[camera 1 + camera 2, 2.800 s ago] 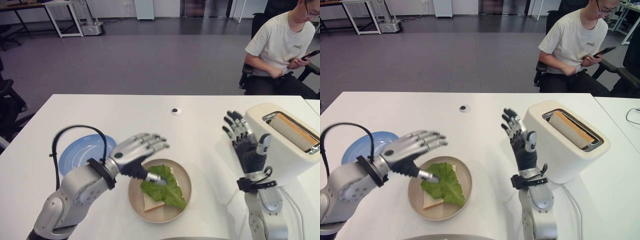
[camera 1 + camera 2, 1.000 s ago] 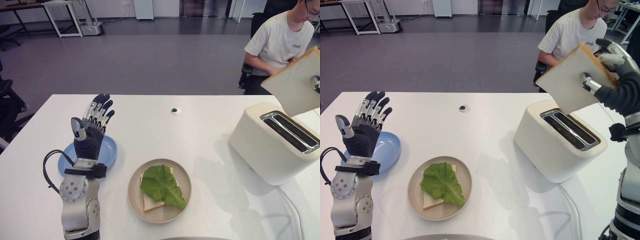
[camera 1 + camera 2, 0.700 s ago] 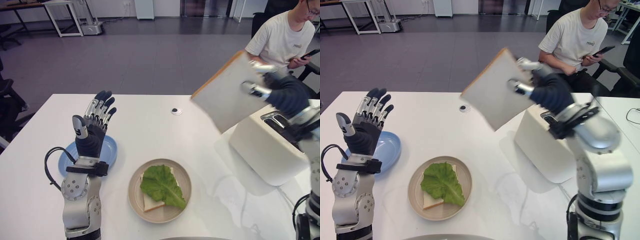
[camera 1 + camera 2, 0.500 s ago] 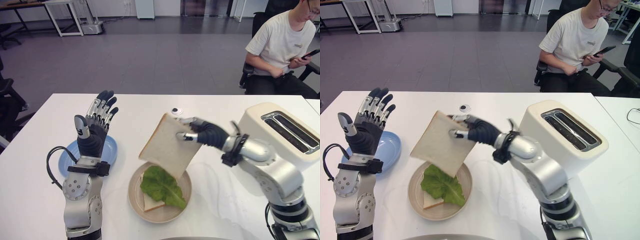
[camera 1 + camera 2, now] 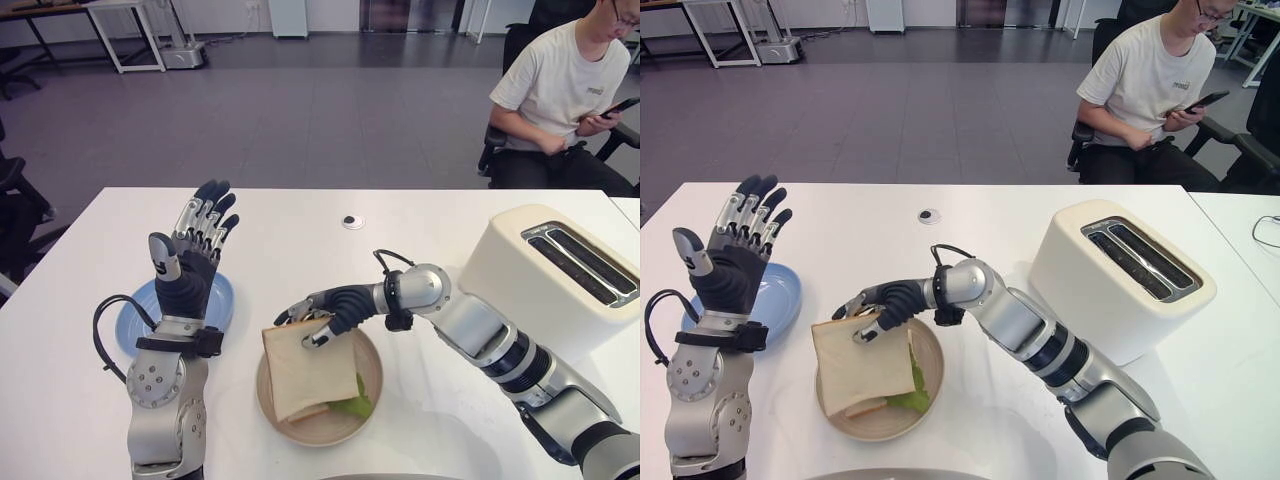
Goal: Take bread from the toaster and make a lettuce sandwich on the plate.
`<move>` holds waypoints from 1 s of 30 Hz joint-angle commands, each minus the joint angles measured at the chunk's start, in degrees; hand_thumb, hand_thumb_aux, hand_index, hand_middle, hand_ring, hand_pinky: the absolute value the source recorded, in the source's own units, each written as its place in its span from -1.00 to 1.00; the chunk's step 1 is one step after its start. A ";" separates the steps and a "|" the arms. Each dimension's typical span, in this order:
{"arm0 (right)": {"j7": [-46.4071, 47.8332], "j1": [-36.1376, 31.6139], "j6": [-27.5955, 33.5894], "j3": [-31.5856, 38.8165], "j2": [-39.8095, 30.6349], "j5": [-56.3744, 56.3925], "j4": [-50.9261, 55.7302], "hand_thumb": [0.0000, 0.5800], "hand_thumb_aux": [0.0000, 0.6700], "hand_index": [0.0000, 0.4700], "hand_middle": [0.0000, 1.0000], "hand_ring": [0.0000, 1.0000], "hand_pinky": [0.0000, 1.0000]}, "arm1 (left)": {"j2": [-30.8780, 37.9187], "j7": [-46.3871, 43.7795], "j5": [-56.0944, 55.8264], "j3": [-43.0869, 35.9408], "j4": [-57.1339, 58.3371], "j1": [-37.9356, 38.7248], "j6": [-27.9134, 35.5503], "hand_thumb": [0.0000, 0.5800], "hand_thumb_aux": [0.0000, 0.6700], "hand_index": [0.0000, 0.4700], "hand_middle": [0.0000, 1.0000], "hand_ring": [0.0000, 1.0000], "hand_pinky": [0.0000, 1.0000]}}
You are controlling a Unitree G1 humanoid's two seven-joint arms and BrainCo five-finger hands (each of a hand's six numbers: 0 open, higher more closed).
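A tan plate [image 5: 372, 392] sits in the middle of the white table. Over it my right hand holds a bread slice [image 5: 310, 368] tilted, covering most of the lettuce [image 5: 353, 405]. A lower slice [image 5: 312, 412] peeks out beneath. My right hand [image 5: 318, 312] is over the plate's far left rim, its fingers pinching the top slice's upper edge. The white toaster [image 5: 540, 290] stands at the right with both slots empty. My left hand [image 5: 187, 250] stands upright and open, left of the plate.
A blue plate [image 5: 222, 300] lies partly behind my left hand. A small round black-and-white object [image 5: 353, 222] rests farther back on the table. A black cable [image 5: 105, 330] loops beside my left forearm.
My right hand lifted the slice out of the toaster, carried it left and is lowering it, still tilted, over the lettuce. My left hand left the lettuce and rose upright.
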 commanded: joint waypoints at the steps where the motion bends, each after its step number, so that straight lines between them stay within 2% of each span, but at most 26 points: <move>1: 1.23 0.27 -1.02 0.92 0.38 -2.88 -0.22 1.00 1.00 1.00 -1.00 -1.00 -1.00 | 0.19 0.58 0.54 -0.59 -0.93 1.07 0.93 -1.00 -1.00 -1.00 -1.00 -1.00 -1.00; 10: -0.79 0.32 -2.93 0.59 2.32 -10.65 7.35 1.00 1.00 1.00 -1.00 -1.00 -1.00 | 0.48 0.80 0.19 -0.49 -1.32 1.63 0.81 -1.00 -1.00 -1.00 -1.00 -1.00 -1.00; 18: -0.49 4.14 -3.43 1.74 4.17 -13.43 7.78 1.00 1.00 1.00 -1.00 -1.00 -1.00 | 0.71 0.76 -0.10 -0.25 -1.72 1.79 0.97 -1.00 -1.00 -1.00 -1.00 -1.00 -1.00; 19: -0.56 4.61 -3.26 1.81 4.49 -13.63 7.67 0.84 0.44 0.44 -1.00 -1.00 -1.00 | 0.75 0.76 -0.13 -0.21 -1.73 1.76 1.02 -1.00 -1.00 -1.00 -1.00 -1.00 -1.00; 20: -0.59 4.96 -3.11 1.83 4.80 -13.80 7.63 -0.70 -0.84 -0.84 -1.00 -1.00 -1.00 | 0.79 0.74 -0.16 -0.17 -1.74 1.74 1.05 -1.00 -1.00 -1.00 -1.00 -1.00 -1.00; 21: -0.62 5.20 -3.06 1.83 5.11 -14.00 7.72 -1.00 -1.00 -1.00 -1.00 -1.00 -1.00 | 0.81 0.75 -0.18 -0.13 -1.74 1.73 1.08 -1.00 -1.00 -1.00 -1.00 -1.00 -1.00; 30: -5.67 3.24 -6.22 -3.36 9.22 -15.38 9.88 -1.00 -1.00 -1.00 -1.00 -1.00 -1.00 | 0.85 0.61 -0.16 -0.01 -1.25 1.34 0.88 -1.00 -1.00 -1.00 -1.00 -1.00 -1.00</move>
